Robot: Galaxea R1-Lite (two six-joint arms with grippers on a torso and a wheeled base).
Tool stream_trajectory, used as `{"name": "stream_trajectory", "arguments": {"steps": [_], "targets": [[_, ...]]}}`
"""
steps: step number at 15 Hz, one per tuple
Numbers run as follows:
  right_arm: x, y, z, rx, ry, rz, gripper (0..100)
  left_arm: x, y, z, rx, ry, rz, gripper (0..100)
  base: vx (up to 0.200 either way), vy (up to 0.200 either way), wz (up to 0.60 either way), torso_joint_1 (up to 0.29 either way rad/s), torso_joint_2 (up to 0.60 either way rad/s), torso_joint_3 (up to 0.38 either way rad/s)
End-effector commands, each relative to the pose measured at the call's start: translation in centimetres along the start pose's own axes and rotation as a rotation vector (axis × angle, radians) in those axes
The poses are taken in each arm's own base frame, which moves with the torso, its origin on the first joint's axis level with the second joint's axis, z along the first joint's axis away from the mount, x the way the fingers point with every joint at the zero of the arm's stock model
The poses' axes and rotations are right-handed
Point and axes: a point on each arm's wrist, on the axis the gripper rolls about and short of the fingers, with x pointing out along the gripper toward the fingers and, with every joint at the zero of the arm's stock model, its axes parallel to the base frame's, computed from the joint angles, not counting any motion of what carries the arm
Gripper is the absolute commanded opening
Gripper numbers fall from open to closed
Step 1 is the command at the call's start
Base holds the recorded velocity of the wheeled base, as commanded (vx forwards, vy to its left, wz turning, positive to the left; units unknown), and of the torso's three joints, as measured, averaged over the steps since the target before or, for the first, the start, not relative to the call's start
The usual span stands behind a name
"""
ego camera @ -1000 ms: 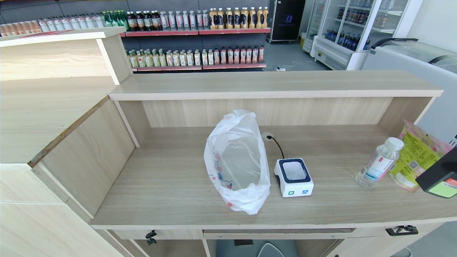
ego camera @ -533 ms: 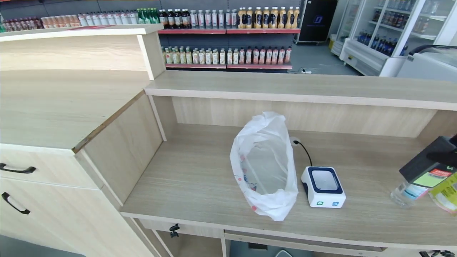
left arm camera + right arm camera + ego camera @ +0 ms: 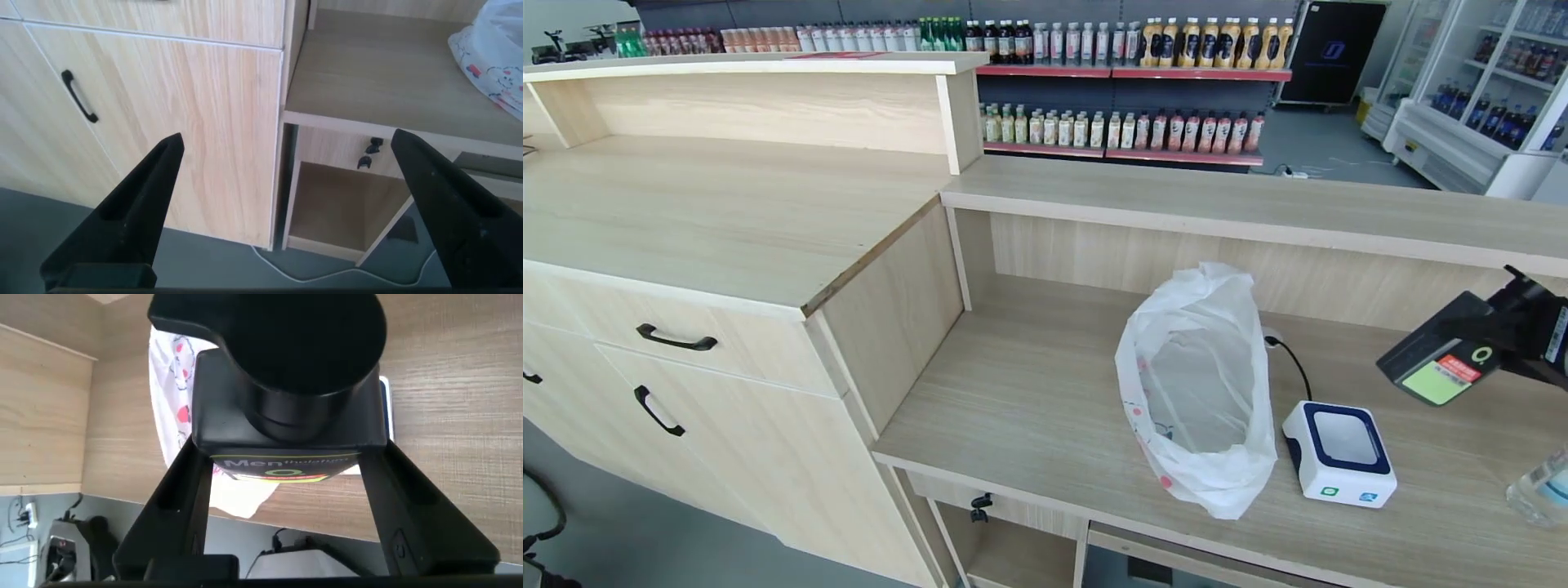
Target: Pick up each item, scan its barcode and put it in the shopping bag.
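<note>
Now the black box [image 3: 1437, 359] is seen carried nearer the scanner [image 3: 1339, 453] than a second ago. It is lifted off the counter, so scanning is judged next. It is clamped in the right gripper [image 3: 286, 498], hung at the scanner's one o'clock, with the shopping bag [image 3: 1196, 384] at nine.

Head camera looks down over counter [image 3: 1029, 408]; both wrist cameras share the shopping bag [image 3: 1192, 384].

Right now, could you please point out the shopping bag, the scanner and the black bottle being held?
shopping bag [image 3: 1217, 490]: head view, front rim of the white plastic.
scanner [image 3: 1343, 438]: head view, its glass window.
black bottle [image 3: 1441, 351]: head view, black body above the green label.
</note>
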Motion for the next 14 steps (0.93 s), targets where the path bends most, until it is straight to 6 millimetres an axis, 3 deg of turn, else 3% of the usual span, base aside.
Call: {"name": "stream_trajectory", "arguments": {"steps": [1,6,14], "targets": [[1.7,-0.3,-0.4,0.008,0.057,-0.002,0,0.0,0.0,0.0,0.000,0.001,0.000,100,0.000,0.000,0.00,0.000,0.00,0.000],[3.3,-0.1,-1.0,0.073,0.113,0.015,0,0.0,0.0,0.0,0.000,0.001,0.000,100,0.000,0.000,0.00,0.000,0.00,0.000],[8.0,-0.1,-2.2,0.194,0.163,0.039,0,0.0,0.0,0.0,0.000,0.001,0.000,100,0.000,0.000,0.00,0.000,0.00,0.000]]}}
